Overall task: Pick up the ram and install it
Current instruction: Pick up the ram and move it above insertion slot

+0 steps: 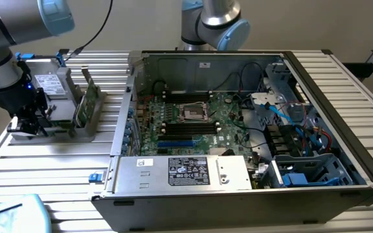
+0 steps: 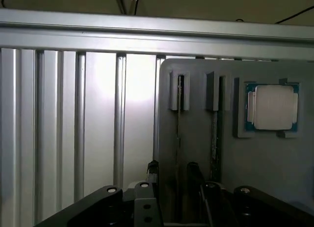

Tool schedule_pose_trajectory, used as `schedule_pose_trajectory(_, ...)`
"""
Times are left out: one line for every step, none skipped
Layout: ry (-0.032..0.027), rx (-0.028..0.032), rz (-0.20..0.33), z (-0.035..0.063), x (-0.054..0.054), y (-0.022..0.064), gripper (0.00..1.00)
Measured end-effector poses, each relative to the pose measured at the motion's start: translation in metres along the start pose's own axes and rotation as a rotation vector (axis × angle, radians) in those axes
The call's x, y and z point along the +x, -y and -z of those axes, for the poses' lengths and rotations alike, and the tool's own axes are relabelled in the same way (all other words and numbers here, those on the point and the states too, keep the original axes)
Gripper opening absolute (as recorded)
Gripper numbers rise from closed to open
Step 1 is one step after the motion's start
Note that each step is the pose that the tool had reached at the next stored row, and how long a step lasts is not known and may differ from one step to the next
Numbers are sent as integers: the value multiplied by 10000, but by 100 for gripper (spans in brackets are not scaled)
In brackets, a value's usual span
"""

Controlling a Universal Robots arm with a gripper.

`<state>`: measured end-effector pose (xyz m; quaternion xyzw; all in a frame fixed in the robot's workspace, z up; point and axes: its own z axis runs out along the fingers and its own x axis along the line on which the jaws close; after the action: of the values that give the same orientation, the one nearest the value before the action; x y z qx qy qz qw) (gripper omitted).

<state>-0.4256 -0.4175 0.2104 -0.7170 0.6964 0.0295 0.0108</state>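
Note:
The ram [image 1: 87, 104] is a green stick standing on edge in a grey holder [image 1: 57, 133] on the table, at the exterior view's left. From the wrist it shows edge-on as a thin line [image 2: 178, 129] in a slot, with a second thin greenish edge [image 2: 214, 134] in the neighbouring slot. My gripper [image 1: 29, 124] hangs over the holder, open. Its dark fingers [image 2: 152, 170] stand apart, either side of the line of the first slot, with nothing gripped. The gripper [image 2: 172, 174] is above the ram and not touching it.
A square silver processor chip [image 2: 273, 108] lies in the holder, and a grey drive [image 1: 50, 83] stands at its far end. The open computer case [image 1: 342, 121] fills the exterior view's right, with its motherboard memory slots [image 1: 181, 128], a processor socket [image 1: 193, 111], a power supply [image 1: 186, 172] and loose cables.

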Motion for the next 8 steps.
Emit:
schedule_pose_trajectory(4, -1, 11, -1, -4, 0, 37)
schedule_pose_trajectory(6, -2, 18, -2, -10, 0, 37)
schedule_pose_trajectory(8, -1, 26, -4, -16, 0, 37)
schedule_pose_trajectory(11, -1, 38, -9, -22, 1, 37)
schedule_pose_trajectory(10, -7, 54, -15, -28, 1, 37)
schedule_pose_trajectory(10, -13, 74, -22, -32, 1, 37)
schedule_pose_trajectory(10, -25, 96, -33, -34, 2, 37)
schedule_pose_trajectory(11, -44, 116, -42, -35, 2, 37)
